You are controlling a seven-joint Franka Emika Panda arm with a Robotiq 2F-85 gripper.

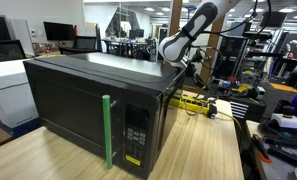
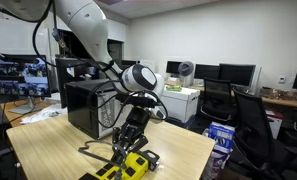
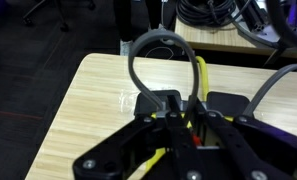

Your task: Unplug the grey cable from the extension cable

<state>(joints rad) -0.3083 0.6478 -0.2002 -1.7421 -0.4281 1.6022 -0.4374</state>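
Yellow plastic power strip w/ row of black sockets, i.e. extension cable: flat on pale wood-grain tabletop, nr its front edge in that exterior view; also visible beyond black microwave oven w/ green handle as yellow bar. Thin dark-grey flexible cord, i.e. grey cable: in wrist view, arched in a loop just ahead of the fingers, both legs dropping toward the strip; plug itself hidden under the jaws. Black two-finger Robotiq gripper on white arm: pointed down, directly over the strip, jaws close either side of a yellow-and-black patch; clamped on something, can't tell what from any view. Step in hand, by judgement: grip closed, about to open again. Recommended handling: grip plug body, not the cord; pinch square across its sides; pull straight along the pin axis, no twisting. Risk: strip unrestrained, likely to lift w/ the plug, so a short firm tug pref. to a slow drag.
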